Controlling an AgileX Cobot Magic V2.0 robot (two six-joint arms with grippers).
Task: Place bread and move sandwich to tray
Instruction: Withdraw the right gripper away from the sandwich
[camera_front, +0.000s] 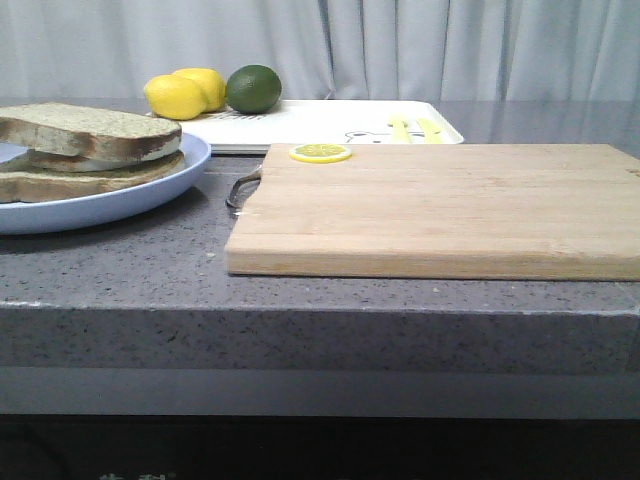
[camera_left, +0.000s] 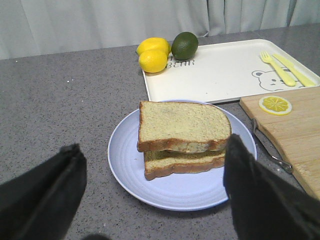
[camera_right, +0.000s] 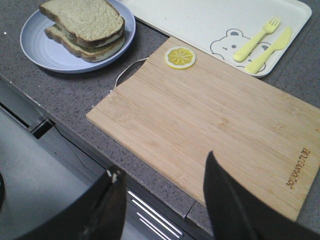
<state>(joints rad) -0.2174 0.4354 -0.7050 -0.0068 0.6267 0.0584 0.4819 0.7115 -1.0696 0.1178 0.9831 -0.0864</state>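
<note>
Spread wide and holding nothing, the left gripper (camera_left: 152, 200) hangs with its jaws framing the sandwich (camera_left: 182, 137) on its blue plate (camera_left: 125, 165), likely to lift it to the tray (camera_left: 225, 70) behind; the right gripper (camera_right: 162, 200), jaws released, hovers over the wooden board (camera_right: 220, 125).

Left claw (camera_left: 150, 200), two broad matte black fingers, rounded tips; right claw (camera_right: 162, 200), black angular fingers, pale scuffed edge

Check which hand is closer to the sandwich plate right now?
Left. The left hand hovers open right over the near edge of the blue plate, its fingers on either side of the sandwich. The right hand is open above the near edge of the wooden board, well away.
</note>
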